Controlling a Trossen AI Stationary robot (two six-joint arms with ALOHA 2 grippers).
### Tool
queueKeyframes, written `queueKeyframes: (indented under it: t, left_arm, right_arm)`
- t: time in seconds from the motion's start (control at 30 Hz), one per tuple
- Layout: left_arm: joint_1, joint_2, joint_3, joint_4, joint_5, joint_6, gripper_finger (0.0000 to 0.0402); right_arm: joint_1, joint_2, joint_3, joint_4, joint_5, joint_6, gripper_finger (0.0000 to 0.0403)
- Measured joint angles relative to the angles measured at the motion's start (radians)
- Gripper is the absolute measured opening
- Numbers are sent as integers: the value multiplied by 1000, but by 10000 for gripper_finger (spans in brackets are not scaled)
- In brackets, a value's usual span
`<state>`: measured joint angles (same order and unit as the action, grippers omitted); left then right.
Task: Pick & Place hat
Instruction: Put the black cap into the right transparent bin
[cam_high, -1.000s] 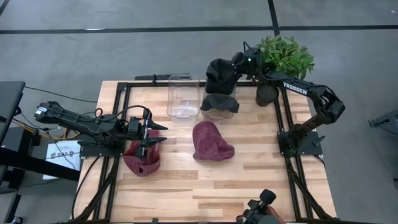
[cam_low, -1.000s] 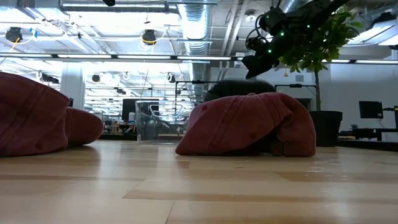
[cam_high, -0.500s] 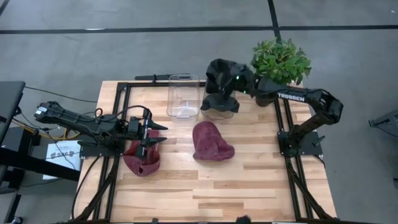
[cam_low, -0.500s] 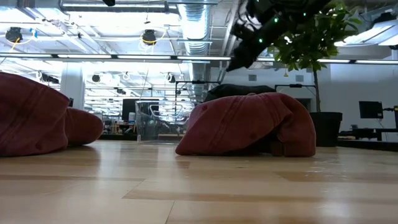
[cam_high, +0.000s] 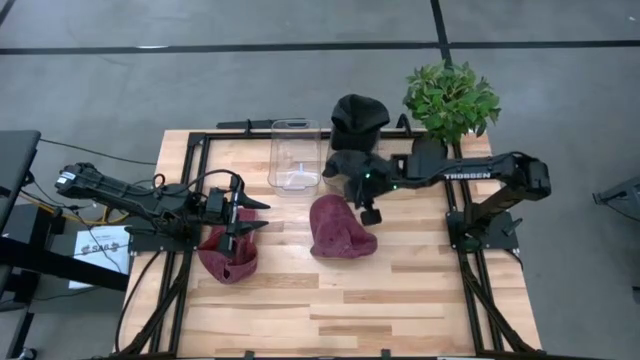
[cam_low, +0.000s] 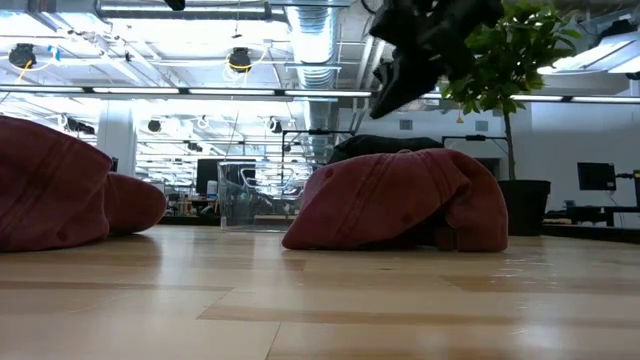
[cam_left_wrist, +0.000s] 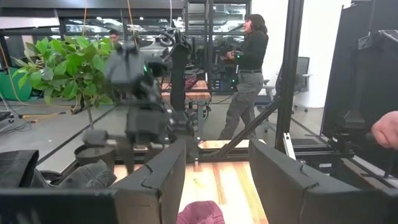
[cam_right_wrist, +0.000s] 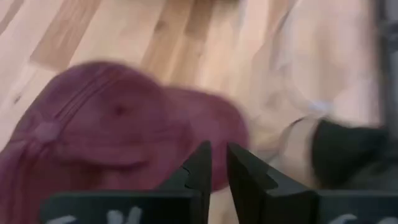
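Maroon hat (cam_high: 341, 227) is lying mid-worktop (cam_high: 400, 290); overhead the right gripper (cam_high: 370, 212) is hovering beside it, its wrist view showing fingers (cam_right_wrist: 200, 163) narrowly parted, empty. Left gripper (cam_high: 250, 214) is waiting, fingers partly open.

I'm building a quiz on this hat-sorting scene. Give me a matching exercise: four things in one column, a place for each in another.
1. clear plastic bin
2. black cap
3. maroon cap
4. leafy green potted plant

a. table's middle, under the right gripper
b. far right corner
c. far edge, beyond the frame
d. left of the dark-filled bin

Pairs: 1-d, 2-c, 3-a, 4-b
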<state>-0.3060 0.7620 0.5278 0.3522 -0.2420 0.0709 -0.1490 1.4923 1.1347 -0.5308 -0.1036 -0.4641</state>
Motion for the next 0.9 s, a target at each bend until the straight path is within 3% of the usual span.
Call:
queueKeyframes:
  t: [0.1, 0.3, 0.4, 0.63, 0.9]
  left_arm:
    - [0, 0, 0, 1, 0, 0, 173]
    - [-2, 6, 0, 8, 6, -1, 173]
    - [-2, 15, -1, 7, 5, -1, 173]
    - [0, 21, -1, 10, 5, -1, 173]
    - [-1, 26, 0, 14, 3, -1, 173]
  right_arm:
    - [10, 28, 1, -34, 26, 37, 20]
    - [-12, 149, -2, -36, 285, 55, 5]
    - [-24, 202, 4, 7, 358, 47, 3]
    - [-37, 222, -1, 68, 379, 21, 1]
    - [-14, 135, -2, 70, 405, 35, 1]
